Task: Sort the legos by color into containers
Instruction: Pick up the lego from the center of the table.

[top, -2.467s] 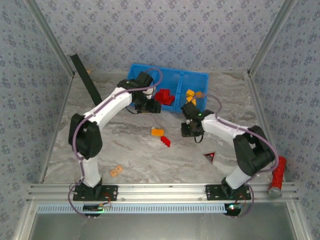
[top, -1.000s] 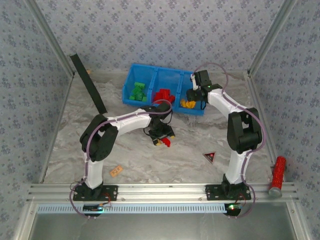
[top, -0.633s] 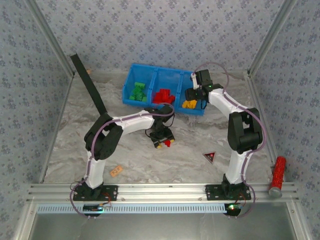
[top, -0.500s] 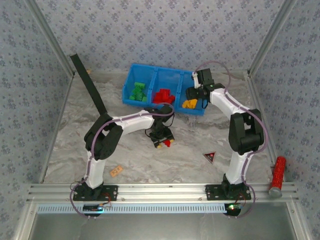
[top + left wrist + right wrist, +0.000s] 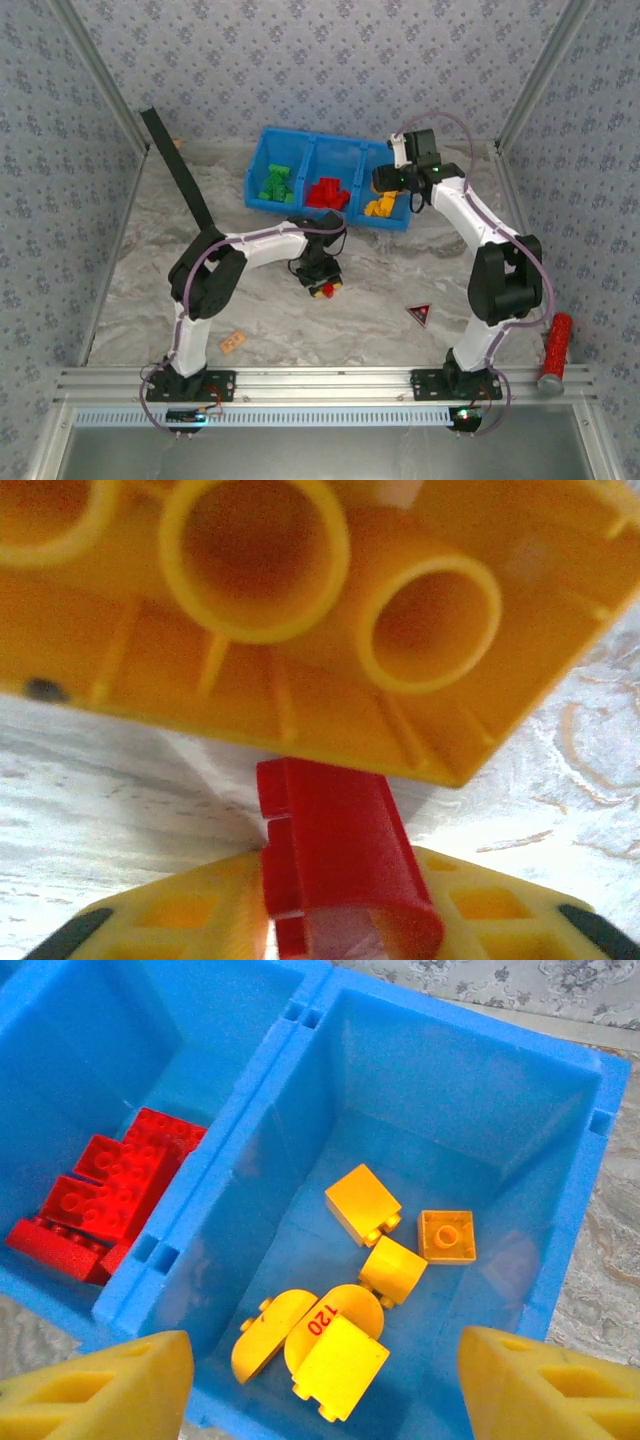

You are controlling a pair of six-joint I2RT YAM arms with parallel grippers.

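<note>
Left wrist view: left jaws clamped on red lego [image 5: 335,860] (yellow lego [image 5: 280,630] just beyond); right jaws open, arm extended over containers [image 5: 290,150]

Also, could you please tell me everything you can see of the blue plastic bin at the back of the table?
The bright blue plastic bin is one moulded rectangular tray, split by thin notched walls into three open-topped compartments side by side. It sits flat on the grey marbled table, at the far side, slightly askew. The left compartment holds green studded bricks, the middle one red studded bricks, the right one yellow-orange bricks. The right arm's pincer hangs open above the right compartment, clear of it.
</note>
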